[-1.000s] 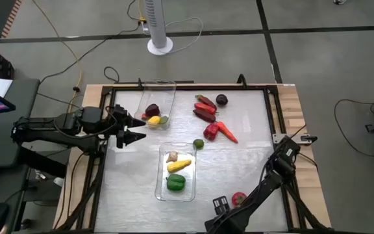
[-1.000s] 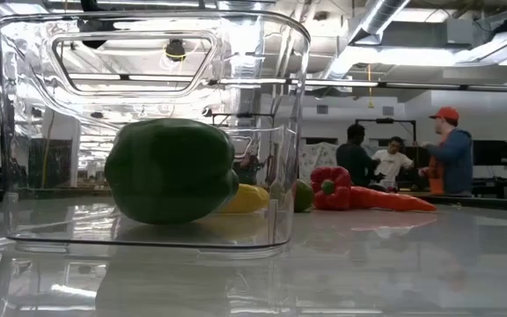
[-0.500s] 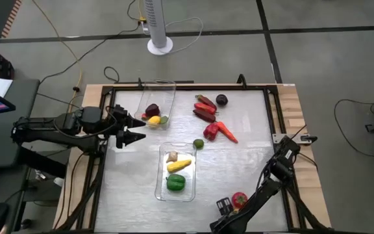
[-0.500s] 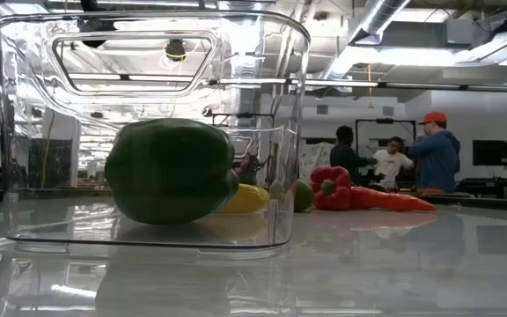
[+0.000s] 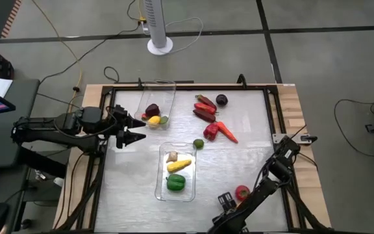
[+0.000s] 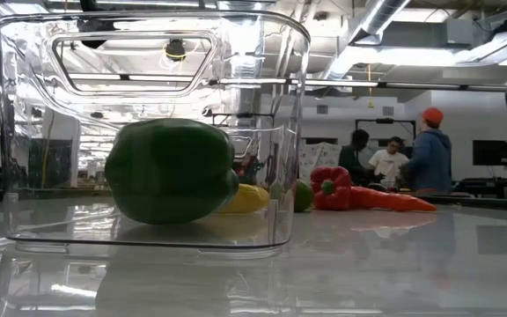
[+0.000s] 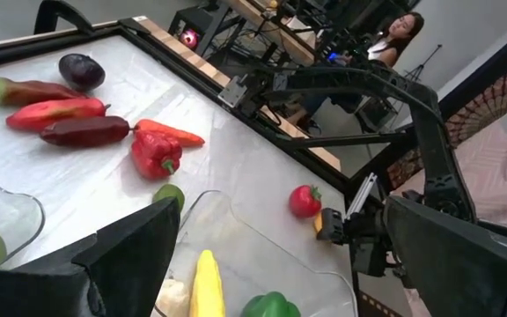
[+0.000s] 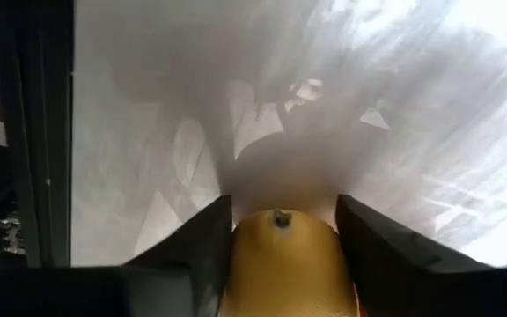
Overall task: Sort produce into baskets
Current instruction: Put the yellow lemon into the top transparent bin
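My right gripper (image 5: pixel 224 200) is near the table's near right corner, shut on a yellow lemon (image 8: pixel 280 251); the lemon also shows at its tip in the left wrist view (image 7: pixel 321 222). A red tomato (image 5: pixel 241 192) lies beside it on the table. My left gripper (image 5: pixel 143 129) hovers open and empty between the two clear baskets. The far basket (image 5: pixel 167 86) holds a plum, a lemon and a lime. The near basket (image 5: pixel 162 187) holds a green pepper (image 5: pixel 176 182), a yellow corn cob and one pale piece. Red peppers (image 5: pixel 205 108), a plum (image 5: pixel 221 99), a carrot (image 5: pixel 228 132) and a lime (image 5: pixel 199 143) lie loose. My right gripper pinches the lemon between its two fingers (image 8: pixel 202 238), one on each side (image 8: pixel 240 246). The fingers slant downward toward the table. I cannot tell whether the lemon is clear of the table.
A black frame (image 5: pixel 274 117) rims the white tabletop. Bare table lies between the near basket and my right gripper. In the low view the near basket (image 6: pixel 280 132) fills the left, and people stand in the room behind.
My right gripper has shifted a little toward the table's far edge, next to the tomato. Part of my right arm has come into the low view at its right edge.
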